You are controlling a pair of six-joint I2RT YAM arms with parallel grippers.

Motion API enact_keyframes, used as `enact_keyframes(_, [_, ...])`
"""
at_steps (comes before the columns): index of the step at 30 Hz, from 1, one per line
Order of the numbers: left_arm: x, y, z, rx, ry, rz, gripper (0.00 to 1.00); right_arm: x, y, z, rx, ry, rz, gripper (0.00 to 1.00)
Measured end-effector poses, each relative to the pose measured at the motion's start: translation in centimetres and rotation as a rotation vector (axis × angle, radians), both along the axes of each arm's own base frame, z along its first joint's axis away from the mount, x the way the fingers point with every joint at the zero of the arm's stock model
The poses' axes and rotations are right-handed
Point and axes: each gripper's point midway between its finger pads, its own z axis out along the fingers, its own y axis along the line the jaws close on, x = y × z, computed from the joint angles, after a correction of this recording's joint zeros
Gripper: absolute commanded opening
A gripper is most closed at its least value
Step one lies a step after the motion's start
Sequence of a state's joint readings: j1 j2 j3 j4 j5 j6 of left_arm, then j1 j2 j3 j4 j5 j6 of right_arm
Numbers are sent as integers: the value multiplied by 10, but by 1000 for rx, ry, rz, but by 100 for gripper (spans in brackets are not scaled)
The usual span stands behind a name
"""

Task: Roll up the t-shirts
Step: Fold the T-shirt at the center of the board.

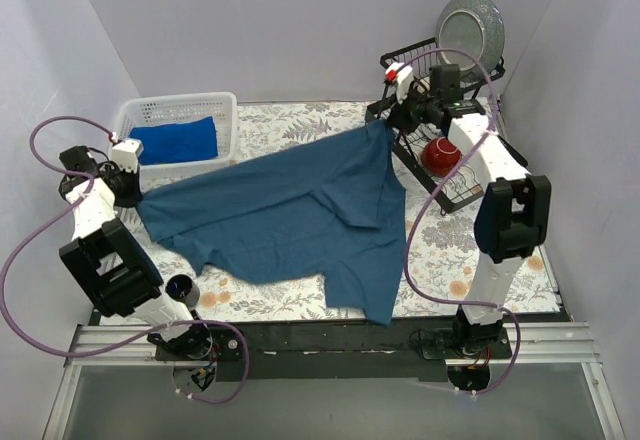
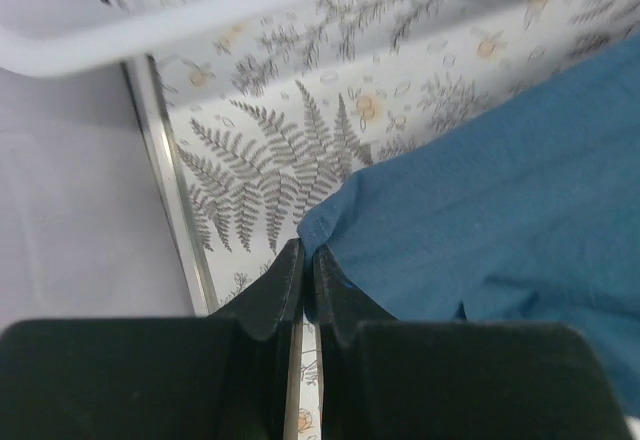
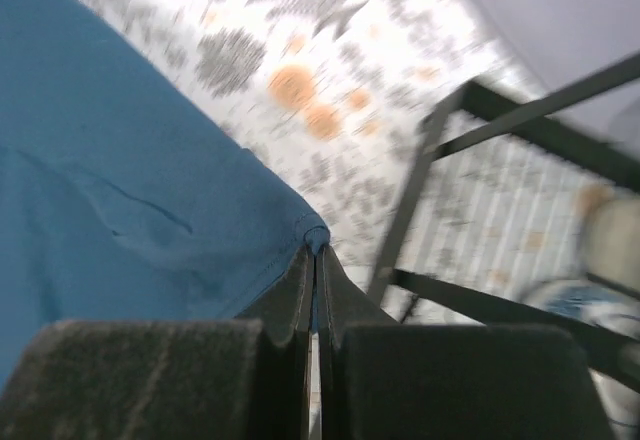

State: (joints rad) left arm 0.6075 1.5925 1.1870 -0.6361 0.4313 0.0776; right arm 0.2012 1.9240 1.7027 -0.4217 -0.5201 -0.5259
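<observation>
A large dusky dark-blue t-shirt (image 1: pixel 290 215) is stretched across the patterned table between both arms. My left gripper (image 1: pixel 135 188) is shut on its left corner (image 2: pixel 325 222), close to the table's left edge. My right gripper (image 1: pixel 388 122) is shut on its far right corner (image 3: pixel 316 236), beside the black wire rack. A brighter royal-blue t-shirt (image 1: pixel 178 141) lies folded in the white basket (image 1: pixel 182 106) at the back left.
A black wire dish rack (image 1: pixel 440 165) at the back right holds a red bowl (image 1: pixel 440 156) and a grey plate (image 1: pixel 470 27). The basket's rim (image 2: pixel 150 20) hangs just beyond my left gripper. Walls close in on the left, right and back.
</observation>
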Motion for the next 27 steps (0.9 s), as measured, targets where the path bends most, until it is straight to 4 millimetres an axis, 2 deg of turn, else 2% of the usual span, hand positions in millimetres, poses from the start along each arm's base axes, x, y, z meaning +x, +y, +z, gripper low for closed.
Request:
enact_keyframes(2, [4, -2, 17, -5, -55, 19, 0, 5, -10, 35, 29, -85, -35, 1])
enact_keyframes(3, [8, -6, 34, -14, -108, 29, 0, 7, -17, 57, 44, -137, -57, 1])
enact_keyframes(4, [8, -7, 39, -16, -121, 31, 0, 7, -18, 62, 47, -149, -61, 1])
enact_keyframes(6, [11, -13, 60, -24, -186, 37, 0, 6, -23, 81, 60, -187, -83, 1])
enact_keyframes(12, [13, -25, 134, 3, -386, 36, 0, -12, -33, 127, 80, -270, -127, 1])
enact_keyframes(17, [27, -42, 205, 63, -524, -11, 0, -43, -44, 185, 102, -386, -165, 1])
enact_keyframes(20, [25, -56, 234, 75, -584, -31, 0, -70, -52, 221, 117, -472, -182, 1])
enact_keyframes(22, [19, -57, 251, 97, -621, -20, 0, -90, -57, 241, 126, -529, -190, 1])
enact_keyframes(25, [10, -55, 278, 144, -678, 15, 0, -115, -64, 263, 138, -599, -207, 1])
enact_keyframes(27, [7, -53, 295, 174, -716, 33, 0, -127, -67, 270, 149, -627, -222, 1])
